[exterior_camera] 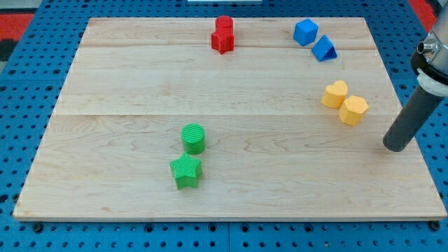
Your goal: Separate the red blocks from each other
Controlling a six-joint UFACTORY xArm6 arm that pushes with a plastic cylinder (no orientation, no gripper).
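Note:
Two red blocks touch each other at the view's top centre: a red block [224, 24] behind and a red star-shaped block [222, 41] in front of it. My tip [394, 145] rests on the wooden board [126, 91] near its right edge, far from the red blocks, to the right of and a little below the yellow blocks. The rod rises from it toward the view's upper right.
A blue cube-like block [305, 31] and a blue triangular block [324, 48] sit at the top right. A yellow heart-shaped block [334, 94] and a yellow hexagonal block [353, 110] lie left of my tip. A green cylinder [193, 138] and a green star [186, 171] lie at the bottom centre.

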